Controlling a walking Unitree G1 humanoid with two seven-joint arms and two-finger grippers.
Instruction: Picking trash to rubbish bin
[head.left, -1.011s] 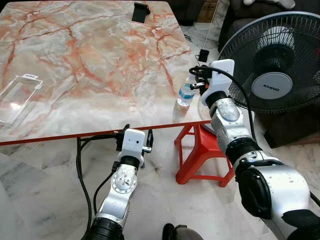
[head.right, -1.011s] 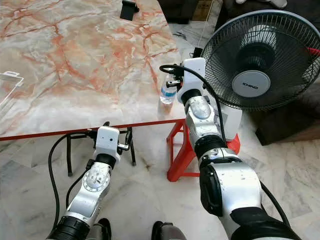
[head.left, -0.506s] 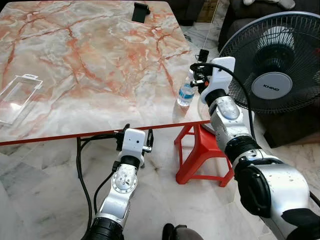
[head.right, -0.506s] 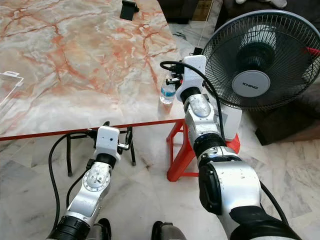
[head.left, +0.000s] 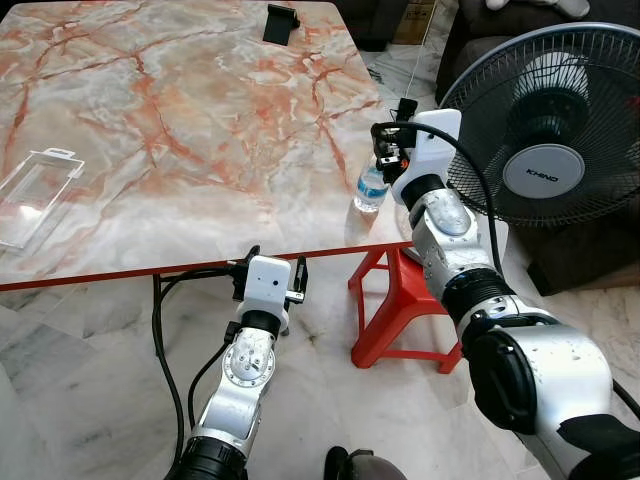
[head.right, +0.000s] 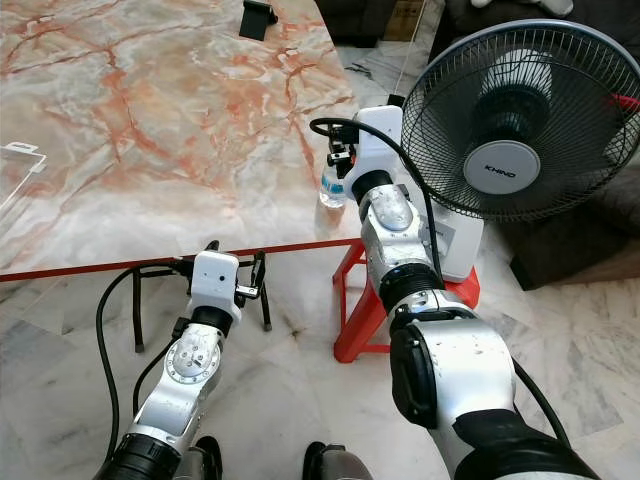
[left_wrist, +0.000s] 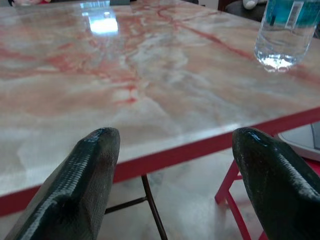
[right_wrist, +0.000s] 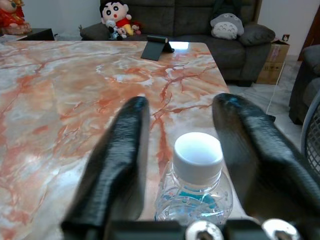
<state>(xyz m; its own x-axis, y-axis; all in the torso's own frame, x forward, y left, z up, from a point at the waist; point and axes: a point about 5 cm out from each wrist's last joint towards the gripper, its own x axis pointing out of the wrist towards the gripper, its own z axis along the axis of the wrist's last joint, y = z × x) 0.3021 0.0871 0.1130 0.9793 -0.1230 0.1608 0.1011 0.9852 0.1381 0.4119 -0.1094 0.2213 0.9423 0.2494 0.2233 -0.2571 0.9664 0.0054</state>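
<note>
A small clear water bottle (head.left: 370, 189) with a blue label and white cap stands near the right edge of the marble table (head.left: 180, 130). My right gripper (head.left: 386, 148) hovers just over it, open. In the right wrist view its two black fingers (right_wrist: 125, 150) stand on either side of the bottle's cap (right_wrist: 198, 149) without touching it. My left gripper (head.left: 272, 266) is low at the table's front edge, open with nothing between its fingers (left_wrist: 85, 170). The bottle (left_wrist: 285, 30) stands far off to one side of it.
Clear plastic packaging (head.left: 35, 193) lies at the table's left edge. A black phone stand (head.left: 282, 22) sits at the far end. A standing fan (head.left: 558, 130) and a red stool (head.left: 400, 305) crowd the right side. A sofa with plush toys (right_wrist: 117, 17) lies beyond the table.
My right gripper has shifted slightly left over the bottle, its fingers now straddling the cap. The left arm and the bottle have stayed put.
</note>
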